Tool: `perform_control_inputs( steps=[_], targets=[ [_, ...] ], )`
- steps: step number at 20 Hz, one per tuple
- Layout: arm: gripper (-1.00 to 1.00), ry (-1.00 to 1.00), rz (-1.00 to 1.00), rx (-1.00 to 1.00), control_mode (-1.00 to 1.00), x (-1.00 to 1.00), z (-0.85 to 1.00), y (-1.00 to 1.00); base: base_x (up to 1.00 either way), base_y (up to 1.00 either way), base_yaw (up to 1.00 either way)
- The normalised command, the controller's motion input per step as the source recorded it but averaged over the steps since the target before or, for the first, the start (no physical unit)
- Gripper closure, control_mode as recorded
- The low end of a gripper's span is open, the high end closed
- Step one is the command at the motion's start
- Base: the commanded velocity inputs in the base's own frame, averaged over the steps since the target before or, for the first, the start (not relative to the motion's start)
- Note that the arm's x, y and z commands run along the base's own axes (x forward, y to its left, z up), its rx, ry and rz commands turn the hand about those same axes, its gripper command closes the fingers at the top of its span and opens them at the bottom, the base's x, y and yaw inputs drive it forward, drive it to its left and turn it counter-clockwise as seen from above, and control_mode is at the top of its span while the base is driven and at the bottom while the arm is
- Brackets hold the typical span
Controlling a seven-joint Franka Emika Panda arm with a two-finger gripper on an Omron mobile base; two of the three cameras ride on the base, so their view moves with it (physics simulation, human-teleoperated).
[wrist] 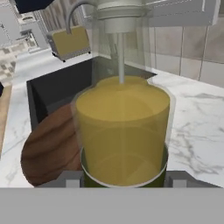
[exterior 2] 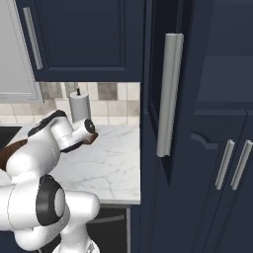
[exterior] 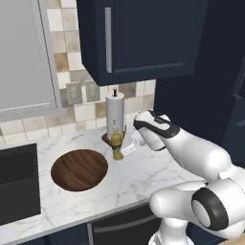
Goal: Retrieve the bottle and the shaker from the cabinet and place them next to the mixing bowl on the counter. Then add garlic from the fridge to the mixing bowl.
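My gripper (exterior: 120,146) is shut on the bottle (exterior: 116,141), a slim olive-yellow bottle held upright just right of the mixing bowl (exterior: 79,169). Its base is at or just above the white marble counter (exterior: 143,172); I cannot tell whether it touches. In the hand view the bottle (wrist: 122,131) stands between the two fingertips (wrist: 69,179), with the brown wooden mixing bowl (wrist: 46,146) right behind it. From the right base view my arm hides the gripper, and the mixing bowl (exterior 2: 9,148) peeks out at the left edge. The shaker, garlic and fridge are out of view.
A tall white paper-towel roll (exterior: 115,114) stands against the tiled wall directly behind the bottle. The black sink (exterior: 16,184) lies left of the bowl. A navy upper cabinet (exterior: 139,38) hangs overhead. A navy door with a long handle (exterior 2: 168,94) stands close on the right.
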Motion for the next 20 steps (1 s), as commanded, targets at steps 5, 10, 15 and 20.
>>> perform_control_inputs(
  steps=[5, 10, 15, 20],
  targets=[
    [1.00, -0.01, 0.00, 0.00, -1.00, 0.00, -0.26, 0.13, 0.00, 0.00, 0.00],
    [1.00, -0.01, 0.00, 0.00, -1.00, 0.00, -0.32, 0.00, 0.00, 0.00, 0.00],
    [1.00, -0.01, -0.01, 0.00, -1.00, 0.00, -0.15, -0.04, 0.00, 0.00, 0.00],
    [1.00, 0.00, -0.02, 0.00, -1.00, 0.04, -0.07, -0.11, 0.00, 0.00, 0.00]
  ],
)
